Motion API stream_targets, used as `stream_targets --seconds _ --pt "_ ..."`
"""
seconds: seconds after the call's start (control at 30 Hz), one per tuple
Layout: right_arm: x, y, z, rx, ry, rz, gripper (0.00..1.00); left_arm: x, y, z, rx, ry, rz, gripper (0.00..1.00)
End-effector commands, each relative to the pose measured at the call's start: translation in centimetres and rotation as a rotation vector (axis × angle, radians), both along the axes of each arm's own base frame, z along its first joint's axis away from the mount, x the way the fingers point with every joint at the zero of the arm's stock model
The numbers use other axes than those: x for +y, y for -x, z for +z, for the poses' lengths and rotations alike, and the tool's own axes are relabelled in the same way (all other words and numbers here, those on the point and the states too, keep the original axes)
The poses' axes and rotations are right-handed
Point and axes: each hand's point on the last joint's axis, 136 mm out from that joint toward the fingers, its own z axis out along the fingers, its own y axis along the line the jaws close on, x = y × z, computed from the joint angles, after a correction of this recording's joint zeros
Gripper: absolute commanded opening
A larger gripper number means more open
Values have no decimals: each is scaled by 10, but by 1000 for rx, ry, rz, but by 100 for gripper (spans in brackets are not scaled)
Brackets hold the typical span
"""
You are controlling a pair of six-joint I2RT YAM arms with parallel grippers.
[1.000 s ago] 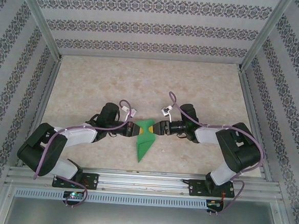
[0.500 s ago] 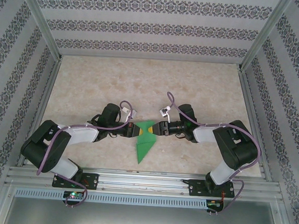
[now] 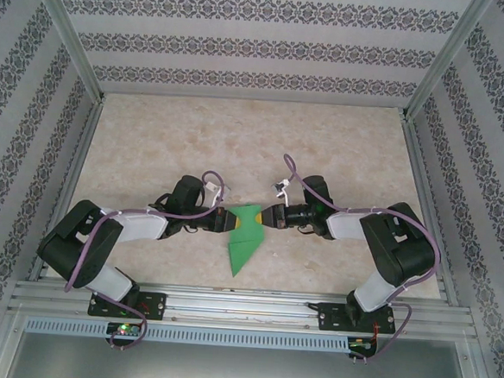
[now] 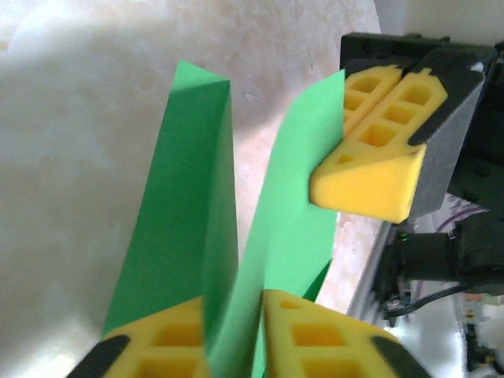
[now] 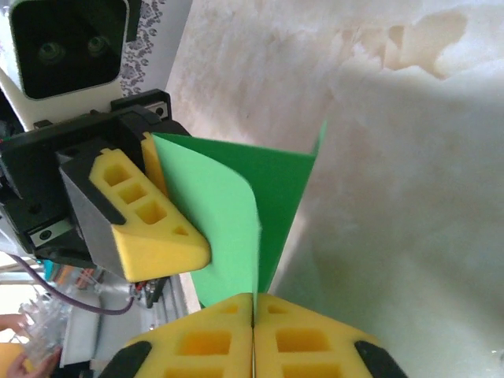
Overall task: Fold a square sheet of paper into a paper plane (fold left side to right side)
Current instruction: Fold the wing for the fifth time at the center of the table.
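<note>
Bare surface (image 3: 238, 145) all round, walls well off. The green paper (image 3: 247, 240) lies between both arms — right pincer (image 3: 265, 218) clenched on its flap, left pincer (image 3: 230, 223) straddling the paper's edge — whether it grips, I cannot tell.

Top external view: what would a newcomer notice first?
The bright green paper, folded to a point, lies near the front edge of the pale marbled table. The left gripper and right gripper meet nose to nose at its far end, the right shut on a raised flap, the left's jaws slightly apart around the paper.
</note>
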Motion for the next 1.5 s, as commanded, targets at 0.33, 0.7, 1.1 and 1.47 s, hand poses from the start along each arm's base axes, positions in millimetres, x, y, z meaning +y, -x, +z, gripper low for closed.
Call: stream_targets --seconds 0.33,0.7,1.1,1.47 --pt "-10 -26 -7 127 83 -176 0 70 -17 42 -225 -308 243 58" --pt "-22 -33 -8 275 220 -307 0 67 29 48 -346 -491 167 50" --pt "-22 -43 -8 363 260 -370 0 11 55 30 -444 -638 -5 50" --pt "-19 -43 -10 383 267 -370 0 -42 47 0 -520 -837 -141 61"
